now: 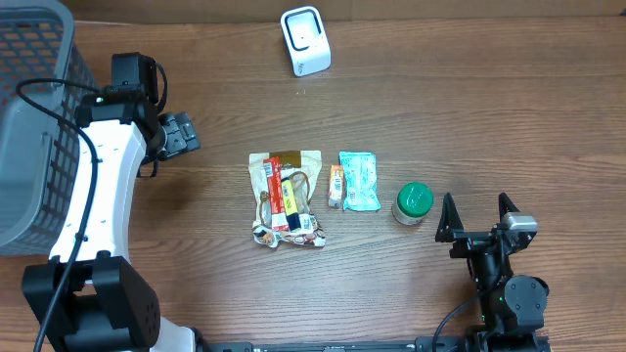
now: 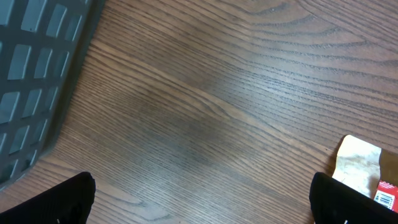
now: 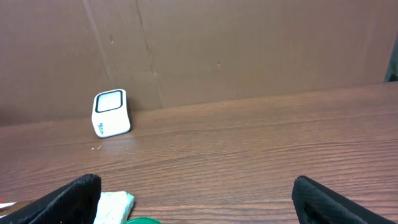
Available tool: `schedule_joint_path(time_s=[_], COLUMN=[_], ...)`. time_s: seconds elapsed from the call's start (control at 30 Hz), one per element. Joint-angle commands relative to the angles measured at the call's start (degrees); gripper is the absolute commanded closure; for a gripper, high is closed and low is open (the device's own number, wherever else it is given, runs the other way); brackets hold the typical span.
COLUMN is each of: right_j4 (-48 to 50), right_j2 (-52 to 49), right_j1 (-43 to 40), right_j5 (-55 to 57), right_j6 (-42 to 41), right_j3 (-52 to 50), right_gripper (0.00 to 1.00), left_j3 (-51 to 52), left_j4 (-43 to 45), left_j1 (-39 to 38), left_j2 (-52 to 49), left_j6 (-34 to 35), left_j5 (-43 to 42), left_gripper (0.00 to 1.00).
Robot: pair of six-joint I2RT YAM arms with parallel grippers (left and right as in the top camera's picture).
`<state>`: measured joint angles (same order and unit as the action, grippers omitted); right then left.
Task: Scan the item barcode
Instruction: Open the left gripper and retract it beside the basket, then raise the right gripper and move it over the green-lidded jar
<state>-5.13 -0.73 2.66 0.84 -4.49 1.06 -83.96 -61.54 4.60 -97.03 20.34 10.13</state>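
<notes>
Though Spread Wide, Holding Nothing

With both claws gaping and empty: left gripper beside the basket, right gripper near the green-lidded jar. Mid-table, in a row: snack pouch, teal packet, jar. Scanner at the far edge, well apart.

We find the table lit evenly and fairly brightly from above — shadows on it are short and soft. The overhead view is sharp throughout. The left wrist view shows a dim, soft-edged shadow across the wood, and the basket is slightly blurred. The right wrist view is duller — scanner crisp, near fingertips out of focus.
</notes>
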Motion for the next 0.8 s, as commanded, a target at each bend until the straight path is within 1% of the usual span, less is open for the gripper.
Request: schedule_joint_path(time_s=[0.0,0.17,0.27,0.4,0.57,0.7,0.77], right_j4=[0.44,0.44,0.50,0.72,1.40,0.02,-1.31], right_j2=[0.57,0.57,0.57,0.57,0.57,0.57,0.57], right_j1=[-0.15,-0.15,-0.15,-0.13,-0.15,-0.15,-0.15], right_j5=[0.07,-0.17,-3.17,-4.09,-10.38,-11.04,-10.99], right_j6=[-0.04,-0.09,-0.17,-0.24,-0.46,-5.66,-6.01], right_j3=[-0.61,-0.61,-0.61,-0.61,-0.59,1.11,3.34], right_gripper=[0.00,0.00,0.00,0.00,0.00,0.00,0.00], left_j3=[-0.83,-0.83,-0.83,-0.83,-0.83,-0.83,-0.83], left_j4=[0.09,0.09,0.09,0.11,0.09,0.11,0.09], left_j1=[-0.07,-0.07,-0.07,-0.07,-0.07,-0.07,-0.07], left_j2=[0.79,0.79,0.79,0.79,0.79,0.79,0.79], left_j6=[-1.07,-1.07,-1.07,-1.07,-1.07,-1.07,-1.07], left_j5=[0.37,0.37,0.37,0.37,0.37,0.37,0.37], left_gripper=[0.00,0.00,0.00,0.00,0.00,0.00,0.00])
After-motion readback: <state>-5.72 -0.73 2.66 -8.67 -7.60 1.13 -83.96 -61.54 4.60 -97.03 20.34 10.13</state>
